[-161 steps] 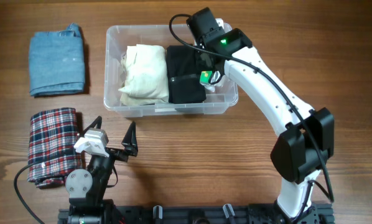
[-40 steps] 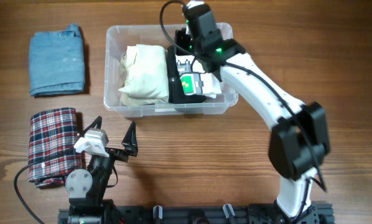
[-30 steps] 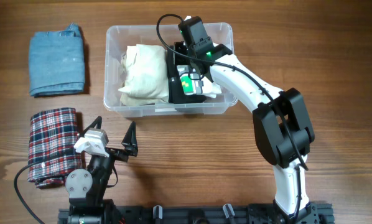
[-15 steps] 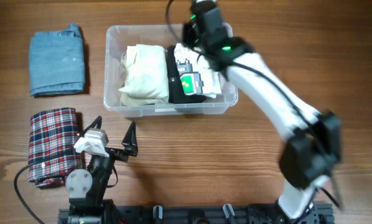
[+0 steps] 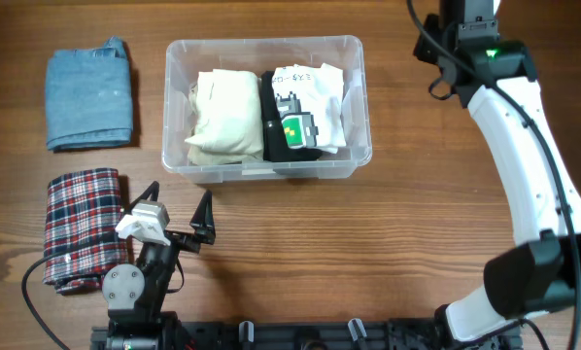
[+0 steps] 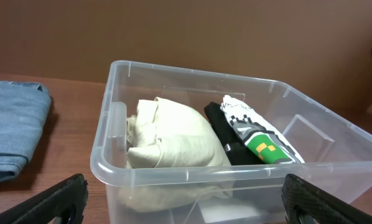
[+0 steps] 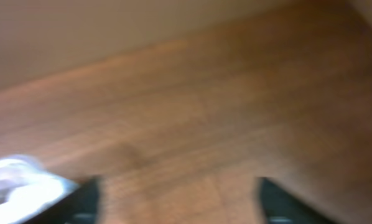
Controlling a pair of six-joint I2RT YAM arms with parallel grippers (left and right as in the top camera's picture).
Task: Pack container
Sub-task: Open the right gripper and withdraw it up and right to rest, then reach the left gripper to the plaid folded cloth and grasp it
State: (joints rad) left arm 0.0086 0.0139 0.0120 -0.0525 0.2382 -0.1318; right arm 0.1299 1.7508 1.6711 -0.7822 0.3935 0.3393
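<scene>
Right tool (image 7: 178,191) spread wide, empty; the container (image 5: 267,172) lies to its left. Left tool (image 5: 181,194) spread wide beside the plaid cloth (image 5: 82,226). Likely next: draw the right tool farther away to the right, empty.

The overhead camera looks straight down on the whole surface (image 5: 271,224). The left wrist camera sits low and faces the container (image 6: 173,173) from near; these two views share it and the folded denim (image 6: 12,130). The right wrist view is blurred and faces bare wood.
</scene>
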